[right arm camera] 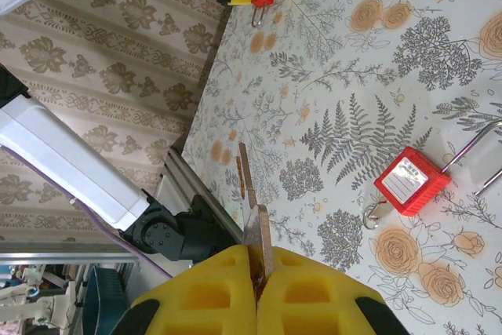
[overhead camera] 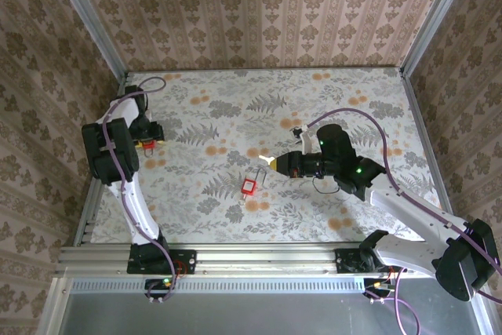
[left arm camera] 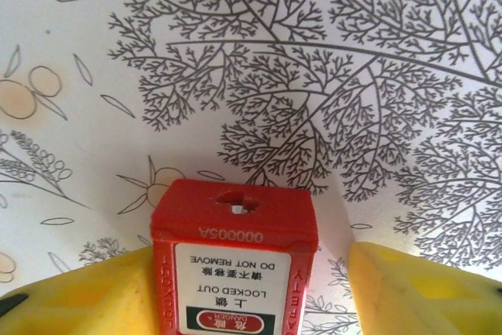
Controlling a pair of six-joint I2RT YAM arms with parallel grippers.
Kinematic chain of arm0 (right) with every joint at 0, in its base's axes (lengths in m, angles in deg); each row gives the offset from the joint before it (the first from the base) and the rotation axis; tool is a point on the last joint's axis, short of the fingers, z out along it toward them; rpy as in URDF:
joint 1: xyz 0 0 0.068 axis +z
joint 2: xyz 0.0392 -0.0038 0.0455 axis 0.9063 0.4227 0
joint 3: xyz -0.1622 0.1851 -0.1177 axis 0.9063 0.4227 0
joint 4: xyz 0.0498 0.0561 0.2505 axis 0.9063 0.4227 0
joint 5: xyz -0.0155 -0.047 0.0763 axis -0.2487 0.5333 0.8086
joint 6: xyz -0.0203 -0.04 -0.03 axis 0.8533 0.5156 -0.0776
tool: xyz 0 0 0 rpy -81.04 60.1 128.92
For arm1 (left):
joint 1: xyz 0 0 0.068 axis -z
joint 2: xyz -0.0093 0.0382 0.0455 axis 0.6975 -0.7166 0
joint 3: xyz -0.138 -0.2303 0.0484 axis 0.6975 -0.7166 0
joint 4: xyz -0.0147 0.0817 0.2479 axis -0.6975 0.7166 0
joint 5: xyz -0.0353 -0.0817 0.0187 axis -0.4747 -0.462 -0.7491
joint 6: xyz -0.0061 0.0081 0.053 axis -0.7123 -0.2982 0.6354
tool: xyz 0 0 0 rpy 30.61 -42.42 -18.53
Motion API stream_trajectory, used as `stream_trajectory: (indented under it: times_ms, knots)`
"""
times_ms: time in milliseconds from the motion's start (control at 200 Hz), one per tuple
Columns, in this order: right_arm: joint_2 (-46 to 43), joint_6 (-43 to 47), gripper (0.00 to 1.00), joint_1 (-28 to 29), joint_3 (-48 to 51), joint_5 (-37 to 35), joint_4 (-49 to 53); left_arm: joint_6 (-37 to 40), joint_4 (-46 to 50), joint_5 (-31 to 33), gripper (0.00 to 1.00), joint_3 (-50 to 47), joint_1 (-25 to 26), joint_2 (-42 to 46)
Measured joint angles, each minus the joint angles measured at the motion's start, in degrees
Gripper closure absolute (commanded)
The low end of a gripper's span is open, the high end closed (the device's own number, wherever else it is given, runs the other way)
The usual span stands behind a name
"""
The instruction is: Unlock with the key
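- Top view: I am watching the right gripper (overhead camera: pixel 271 161) reaching over the middle of the table (overhead camera: pixel 337 92). It is pinching the key (overhead camera: pixel 263 160) between closed pads, with the key's tip pointing left. A red padlock (overhead camera: pixel 249 187) is lying flat just beside that tip, not touching it. The left gripper (overhead camera: pixel 147 143) is sitting well apart at the table's left edge, with a second red padlock (overhead camera: pixel 146 146) between its fingers. A purple cable (overhead camera: pixel 345 115) is arching over the right arm.
- Left wrist: I am looking at the second red padlock (left arm camera: pixel 235 264) from close up, its label upside down. The left yellow pad (left arm camera: pixel 86 296) is lying against it. The right pad (left arm camera: pixel 416 288) is standing off, with tablecloth showing in the gap, so the jaws are partly open and not clamped.
- Right wrist: The pads are pressing together on the key (right arm camera: pixel 249 202), and its blade is sticking out ahead. The red padlock (right arm camera: pixel 411 181) is lying off to the right of the blade, with its shackle (right arm camera: pixel 471 147) stretching further right. The left arm's white link (right arm camera: pixel 70 162) is crossing the wallpapered wall on the left.
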State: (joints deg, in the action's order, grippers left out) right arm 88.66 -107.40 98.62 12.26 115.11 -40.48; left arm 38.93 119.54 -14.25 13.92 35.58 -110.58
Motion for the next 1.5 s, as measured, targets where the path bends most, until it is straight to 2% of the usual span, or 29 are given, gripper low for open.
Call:
stream_trajectory:
  times_ms: [585,840,985,1245,1430,1500]
  knots:
    - [0.00,-0.26,1.00,0.00,0.59,-0.17,-0.22,0.90,-3.28,-2.64,0.73,-2.43,-0.13,1.31]
    - [-0.13,0.13,1.00,-0.20,0.55,-1.42,1.73,2.43,-6.14,-3.98,0.80,-6.10,1.60,4.09]
    - [-1.14,1.38,1.00,-3.23,0.50,-2.29,7.61,5.73,-8.02,-6.16,0.82,-9.05,7.82,8.85]
    - [-6.01,4.83,1.00,-14.64,0.46,-1.09,18.16,15.02,-15.30,-8.96,0.83,-13.51,25.16,20.72]
    - [-6.21,8.90,1.00,-17.00,-0.57,-0.55,26.71,22.82,-18.69,-8.68,0.81,-16.44,35.56,24.94]
    - [-6.23,10.19,1.00,-17.14,-1.03,-0.52,28.72,25.92,-19.76,-10.51,0.82,-17.33,38.27,25.73]
